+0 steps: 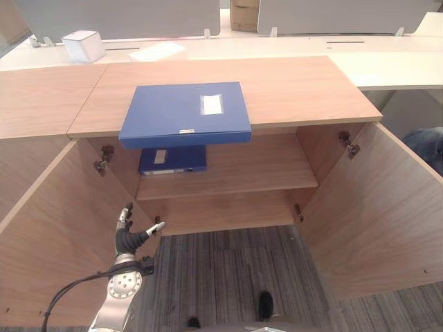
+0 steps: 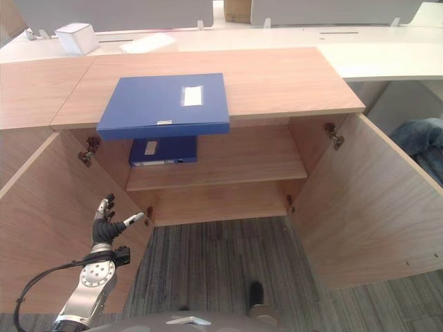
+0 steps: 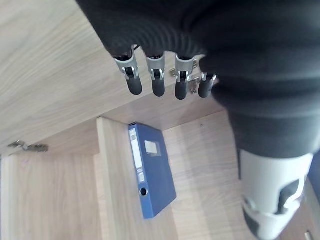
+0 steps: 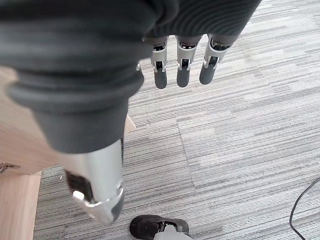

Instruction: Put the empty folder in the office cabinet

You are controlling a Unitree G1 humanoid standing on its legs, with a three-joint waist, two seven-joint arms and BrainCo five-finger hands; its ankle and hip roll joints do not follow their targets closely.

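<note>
Task barely begun: blue folder (image 1: 184, 114) lies untouched atop cabinet (image 1: 297, 86), 12 o'clock; doors wide open; left hand (image 1: 129, 234) spread, empty, 7 o'clock; right hand (image 4: 182, 62) relaxed, empty, over floor; lifting, shelving remain.

Office: desk dividers (image 1: 118, 17), wooden cabinet (image 1: 291, 90), grey carpet (image 1: 228, 277).

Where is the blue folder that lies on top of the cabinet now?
The blue folder lies flat on the cabinet top, left of its middle, front edge jutting over the open compartment, directly above a second folder on the shelf.
</note>
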